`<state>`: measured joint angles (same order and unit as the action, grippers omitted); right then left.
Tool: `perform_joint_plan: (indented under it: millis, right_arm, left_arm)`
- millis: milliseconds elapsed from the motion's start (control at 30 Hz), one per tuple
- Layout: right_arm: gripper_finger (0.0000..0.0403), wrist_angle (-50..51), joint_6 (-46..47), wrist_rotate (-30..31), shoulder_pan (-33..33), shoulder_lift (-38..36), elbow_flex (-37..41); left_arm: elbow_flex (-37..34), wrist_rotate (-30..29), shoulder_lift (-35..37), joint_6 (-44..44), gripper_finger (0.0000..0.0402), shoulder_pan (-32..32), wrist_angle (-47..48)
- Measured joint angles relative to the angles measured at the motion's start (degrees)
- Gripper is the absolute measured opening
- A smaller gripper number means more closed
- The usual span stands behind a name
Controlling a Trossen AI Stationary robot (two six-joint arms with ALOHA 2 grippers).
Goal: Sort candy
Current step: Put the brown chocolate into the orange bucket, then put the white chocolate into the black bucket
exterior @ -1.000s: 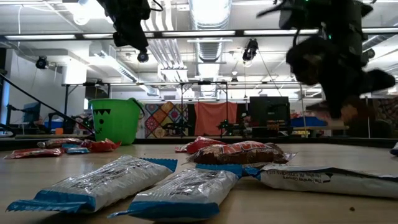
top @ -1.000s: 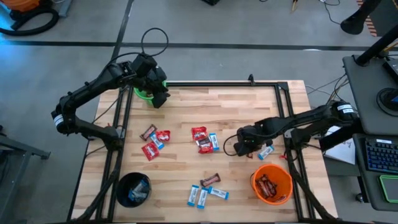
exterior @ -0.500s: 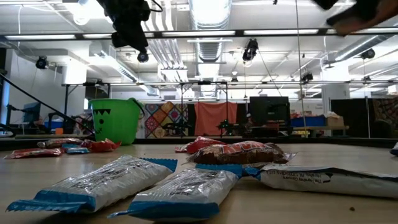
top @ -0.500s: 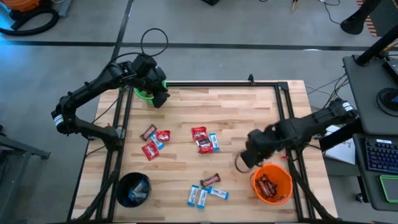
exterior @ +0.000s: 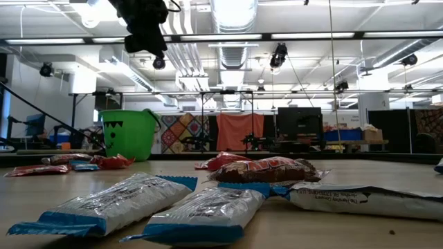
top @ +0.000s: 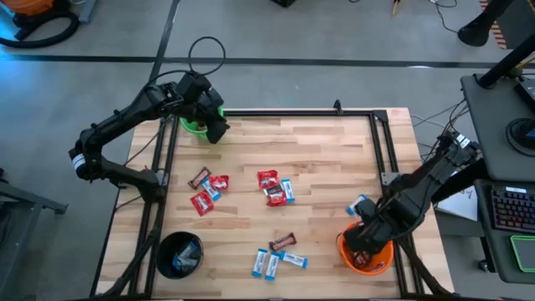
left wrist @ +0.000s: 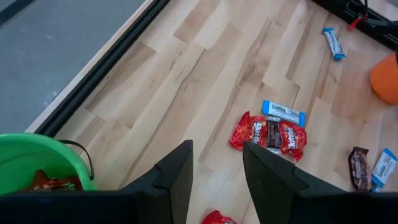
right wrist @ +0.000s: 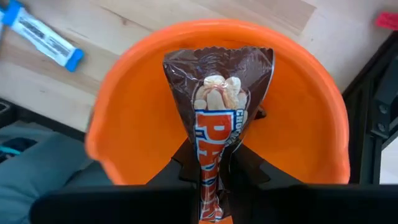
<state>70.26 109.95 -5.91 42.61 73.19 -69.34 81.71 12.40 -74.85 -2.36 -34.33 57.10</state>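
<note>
right gripper (right wrist: 208, 171) now over orange bucket (right wrist: 298, 124)

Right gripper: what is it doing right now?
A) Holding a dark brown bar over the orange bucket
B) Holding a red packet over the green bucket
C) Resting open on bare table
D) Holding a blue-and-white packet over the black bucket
A: the right wrist view shows the right gripper clamped on a dark brown bar above the orange bucket.

A robotics lab: framed wooden table (top: 318, 167), bare ceiling ducts (exterior: 228, 14), monitors (exterior: 299, 123), concrete floor (top: 334, 33).
</note>
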Motion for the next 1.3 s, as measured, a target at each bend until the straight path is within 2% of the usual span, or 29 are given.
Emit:
perform_joint_plan:
  millis: [267,533,700,967,1300]
  right_arm:
    - [0.0041,-0.72,-0.24,-2.71,0.63,0.00,2.71]
    - [0.0132,-1.58,-0.03,-4.57,0.65,0.00,3.11]
    - [0.0164,-1.55,0.00,-4.57,0.65,0.00,3.11]
    - [0.0158,-0.04,1.51,-4.55,-0.89,-0.16,3.14]
    - [0.0148,0.61,2.64,-3.40,-7.01,-4.17,1.34]
  left_arm:
    - [0.00,0.00,0.00,-0.12,0.0123,0.00,0.07]
    - [0.00,0.00,0.00,0.76,0.0123,0.00,0.07]
    - [0.00,-0.01,0.00,2.57,0.0123,0.00,0.04]
    - [0.00,-1.03,0.00,3.82,0.0123,-0.03,-0.02]
    - [0.00,-1.43,-0.07,9.77,0.0123,-1.25,-0.14]
